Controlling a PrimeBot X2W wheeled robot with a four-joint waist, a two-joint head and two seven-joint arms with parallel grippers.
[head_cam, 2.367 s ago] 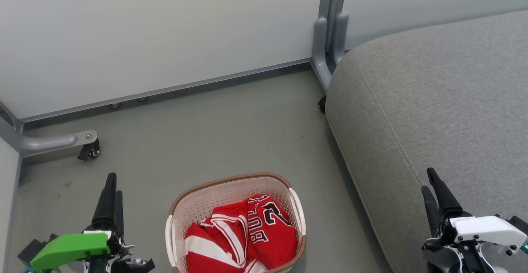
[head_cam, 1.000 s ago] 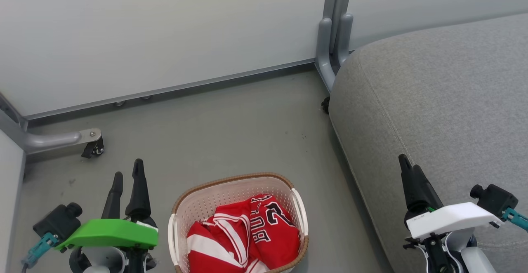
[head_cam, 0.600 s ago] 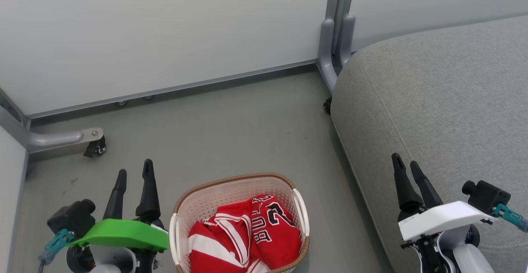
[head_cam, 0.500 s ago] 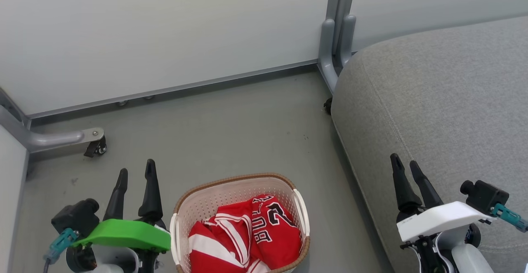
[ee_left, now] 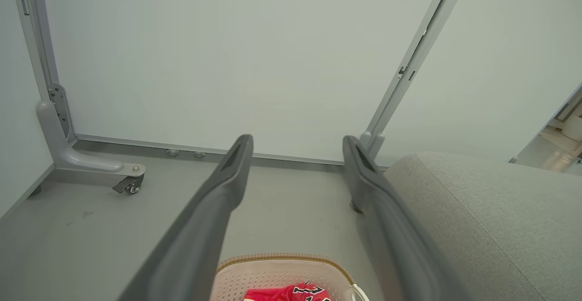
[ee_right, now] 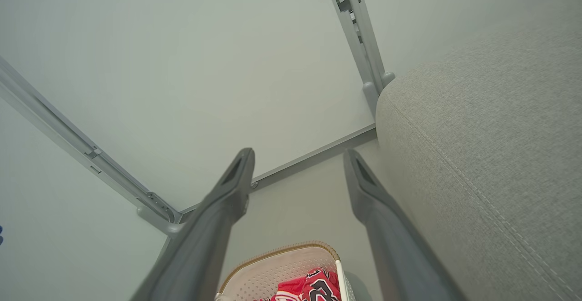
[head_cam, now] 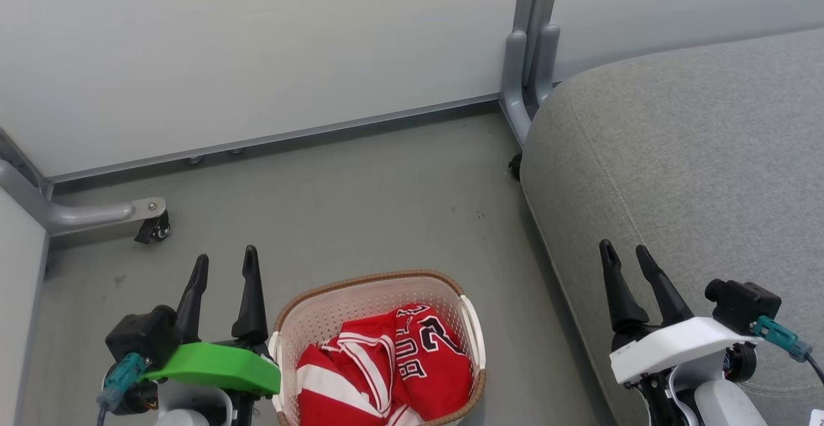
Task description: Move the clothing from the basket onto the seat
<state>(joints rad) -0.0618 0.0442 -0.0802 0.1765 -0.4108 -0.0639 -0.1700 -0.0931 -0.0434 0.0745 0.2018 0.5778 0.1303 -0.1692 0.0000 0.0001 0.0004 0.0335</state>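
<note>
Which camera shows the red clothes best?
The head view: the clothing lies crumpled in the basket, stripes and lettering plain. Both wrist views show a small red scrap of it at their bottom edge.

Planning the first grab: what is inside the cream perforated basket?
Crumpled red clothing: a jersey with black lettering and a white-striped piece. They cover most of the cream perforated plastic basket's floor, so anything beneath is hidden.
</note>
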